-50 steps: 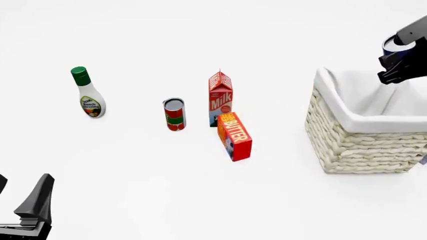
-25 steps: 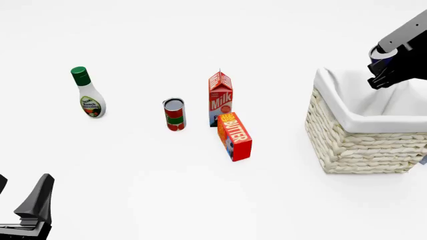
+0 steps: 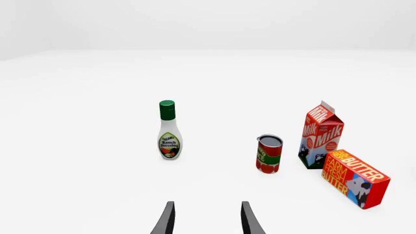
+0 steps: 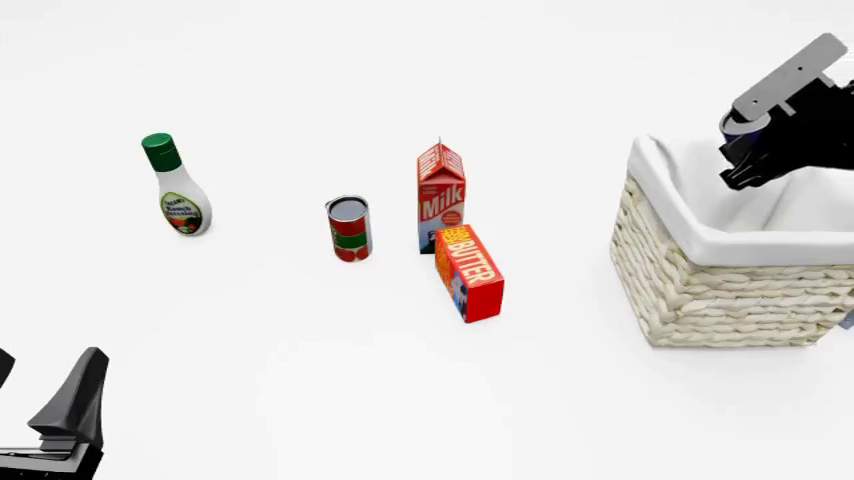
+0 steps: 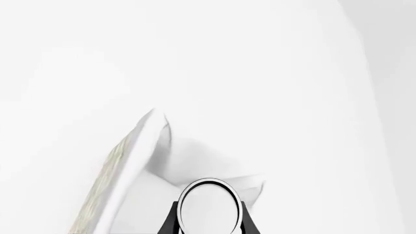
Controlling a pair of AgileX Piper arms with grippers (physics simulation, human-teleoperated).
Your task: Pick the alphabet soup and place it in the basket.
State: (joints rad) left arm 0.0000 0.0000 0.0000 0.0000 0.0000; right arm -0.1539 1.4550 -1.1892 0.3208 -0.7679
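Observation:
My right gripper (image 4: 750, 152) is shut on the alphabet soup (image 4: 735, 127) and holds it in the air above the far left part of the basket (image 4: 721, 300). In the right wrist view the can's silver-white top (image 5: 208, 207) sits between the two dark fingers, with the basket's wicker corner (image 5: 114, 170) and white lining below it. Only a small dark blue part of the can shows in the front view. My left gripper (image 4: 38, 392) is open and empty at the near left corner; its gripper (image 3: 206, 222) also shows open in the left wrist view.
A ranch dressing bottle (image 4: 176, 190) stands at the far left. A red and green can (image 4: 348, 229), a milk carton (image 4: 442, 195) and a butter box (image 4: 470, 272) stand mid-table, left of the basket. They also show in the left wrist view: bottle (image 3: 169, 131), can (image 3: 268, 154), carton (image 3: 320, 136), box (image 3: 354, 178).
My right gripper has moved left with the can over the basket and tilted. The left arm and the table objects have not moved.

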